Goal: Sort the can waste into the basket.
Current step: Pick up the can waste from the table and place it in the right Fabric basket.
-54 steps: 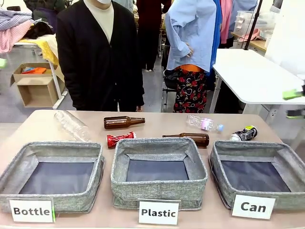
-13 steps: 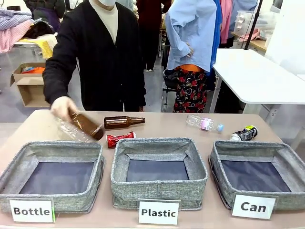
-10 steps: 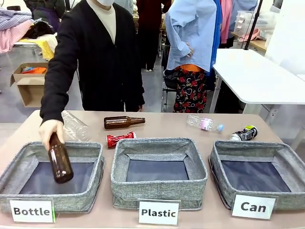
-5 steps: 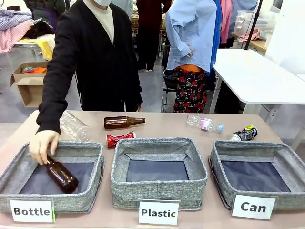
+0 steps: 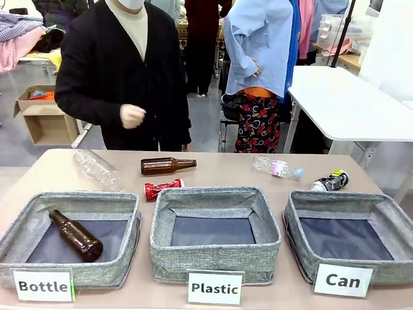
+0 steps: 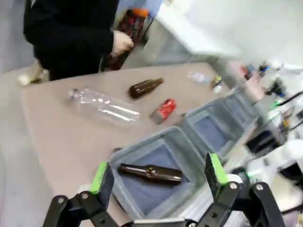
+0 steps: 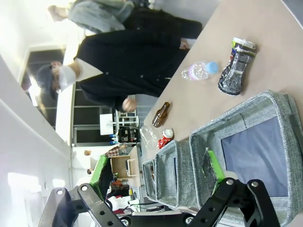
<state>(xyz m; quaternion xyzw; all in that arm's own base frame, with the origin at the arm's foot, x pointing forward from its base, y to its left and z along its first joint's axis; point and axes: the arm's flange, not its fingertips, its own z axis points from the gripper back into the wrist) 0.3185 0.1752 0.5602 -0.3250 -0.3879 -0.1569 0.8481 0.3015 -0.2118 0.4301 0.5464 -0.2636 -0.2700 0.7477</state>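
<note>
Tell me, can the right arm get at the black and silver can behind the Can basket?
Probably yes. The right pincer is open, the black and silver can lies in the open beyond the Can basket, and the person's hand is far off.
</note>
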